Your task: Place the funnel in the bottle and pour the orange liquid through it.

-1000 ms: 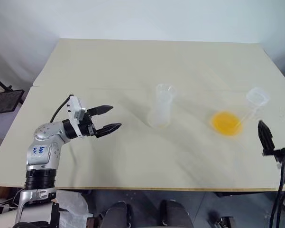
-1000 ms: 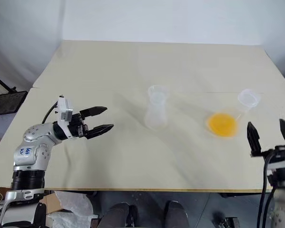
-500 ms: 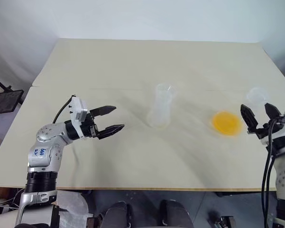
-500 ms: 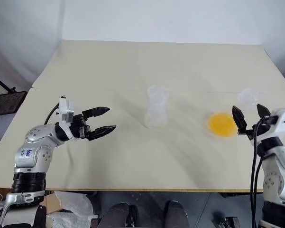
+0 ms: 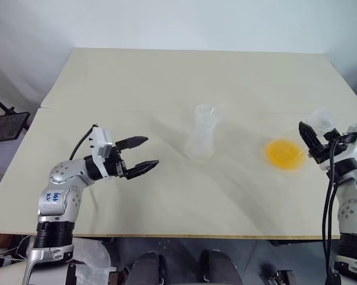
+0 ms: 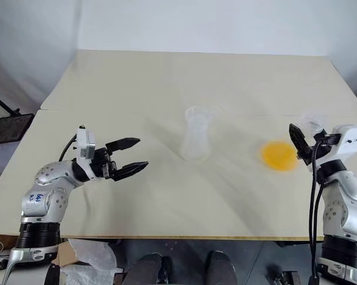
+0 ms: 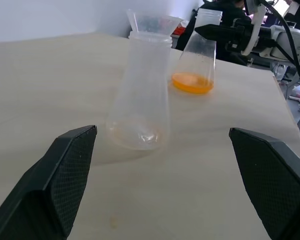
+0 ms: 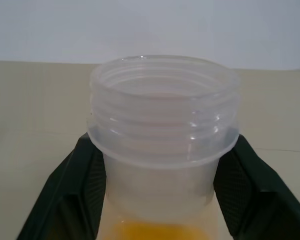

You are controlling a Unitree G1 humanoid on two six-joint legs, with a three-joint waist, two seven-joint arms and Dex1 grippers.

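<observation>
- Funnel (image 7: 152, 24), small clear plastic, already sits in the empty clear conical bottle (image 5: 202, 135) mid-worktop (image 5: 166, 83).
- Left gripper (image 5: 144, 154) hovers nearby, jaws wide.
- Right gripper (image 5: 312, 139) clamps the orange liquid (image 5: 283, 154) flask's neck (image 8: 162, 150); pouring remains.

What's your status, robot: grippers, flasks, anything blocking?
Right gripper shut on orange flask neck. Left gripper open, short of the empty bottle. Funnel seated in bottle. Nothing between the flasks.

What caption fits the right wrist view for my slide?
Right gripper shut on the neck of the flask holding orange liquid, tabletop behind.
</observation>
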